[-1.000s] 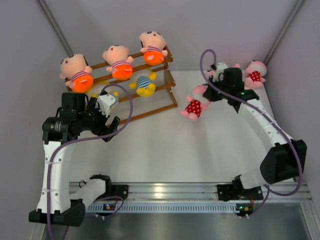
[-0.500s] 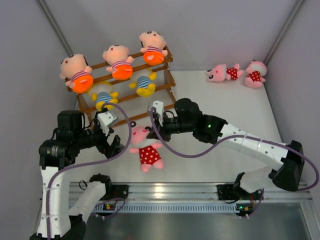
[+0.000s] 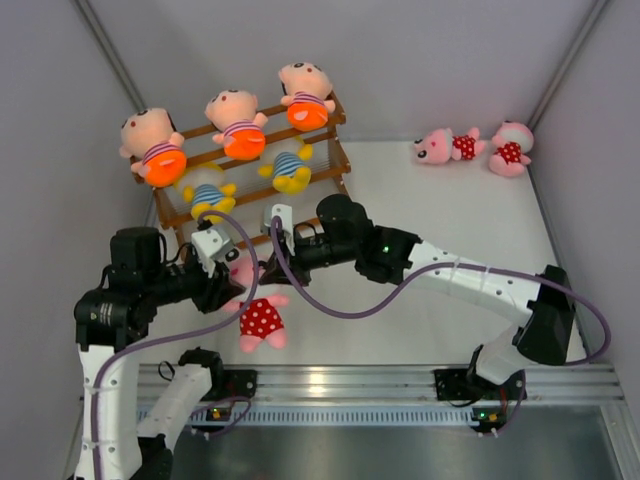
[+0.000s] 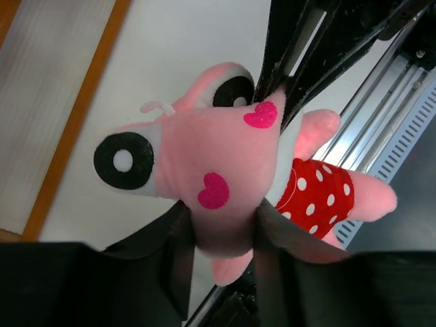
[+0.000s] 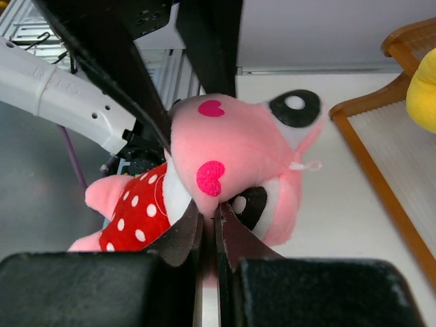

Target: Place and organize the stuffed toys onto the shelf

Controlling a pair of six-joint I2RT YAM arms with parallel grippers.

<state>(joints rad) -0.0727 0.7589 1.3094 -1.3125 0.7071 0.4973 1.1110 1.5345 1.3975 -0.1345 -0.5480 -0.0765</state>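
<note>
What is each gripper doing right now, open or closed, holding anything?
Left gripper: closed around the pink doll, at its head.
Right gripper: shut, pinching the same doll's head.

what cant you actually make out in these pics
- Top view: the pink doll's head, partly hidden under the left gripper and right gripper; part of the face, arms, dress and legs show.
- Top view: the shelf's lowest tier, partly behind the arms.
- Left wrist view: most of the shelf, cut off by the left edge; one rail shows.
</note>
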